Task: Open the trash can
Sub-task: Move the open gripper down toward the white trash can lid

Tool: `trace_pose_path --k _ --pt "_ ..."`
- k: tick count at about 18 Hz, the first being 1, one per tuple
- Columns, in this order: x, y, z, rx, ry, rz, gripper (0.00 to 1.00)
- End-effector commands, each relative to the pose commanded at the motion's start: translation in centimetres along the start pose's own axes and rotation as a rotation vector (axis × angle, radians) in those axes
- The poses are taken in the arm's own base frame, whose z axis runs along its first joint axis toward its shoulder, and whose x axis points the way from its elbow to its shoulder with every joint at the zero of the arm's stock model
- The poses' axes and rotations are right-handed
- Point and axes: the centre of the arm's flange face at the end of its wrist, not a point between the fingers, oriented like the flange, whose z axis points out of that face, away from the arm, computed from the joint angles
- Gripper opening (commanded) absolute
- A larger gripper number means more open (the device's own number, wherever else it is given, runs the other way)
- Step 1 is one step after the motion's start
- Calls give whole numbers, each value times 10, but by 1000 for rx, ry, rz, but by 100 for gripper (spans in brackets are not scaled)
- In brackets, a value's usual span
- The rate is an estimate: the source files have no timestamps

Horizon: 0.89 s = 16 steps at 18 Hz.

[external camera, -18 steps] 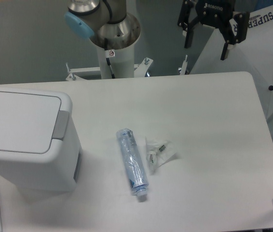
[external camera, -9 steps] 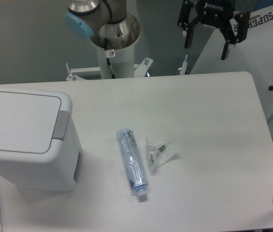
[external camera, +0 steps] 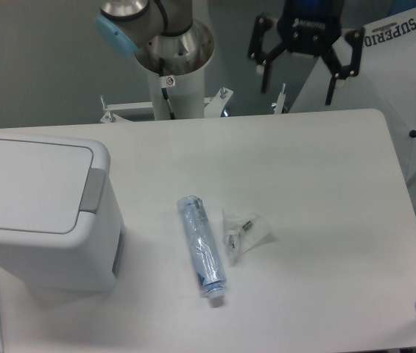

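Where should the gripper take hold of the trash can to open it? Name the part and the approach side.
Go for the grey button strip on the right edge of the trash can, coming straight down from above. The lid lies flat and shut, offering little edge to pinch, so pressing the strip probably works better than grasping. The gripper hangs open, far off beyond the table's back edge.

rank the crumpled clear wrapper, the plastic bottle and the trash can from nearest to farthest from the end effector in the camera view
The end effector hangs open above the table's far edge, right of centre.

1. Crumpled clear wrapper, mid-table, most nearly below the end effector.
2. Plastic bottle, lying just left of the wrapper.
3. Trash can, at the table's left end, lid shut.
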Motion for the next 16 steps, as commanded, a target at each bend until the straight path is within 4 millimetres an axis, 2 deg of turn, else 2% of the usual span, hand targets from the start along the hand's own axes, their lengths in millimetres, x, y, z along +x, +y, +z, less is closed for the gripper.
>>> trace_pose_path --k 3,5,10,12,16 --pt "22 -11 17 -7 40 -40 100" --pt "40 -7 34 -31 76 -101 100" --pt "66 -16 49 -47 121 -167 100" --pt "82 -20 64 -64 153 -160 100" --pt "89 -28 73 -45 148 -218 100"
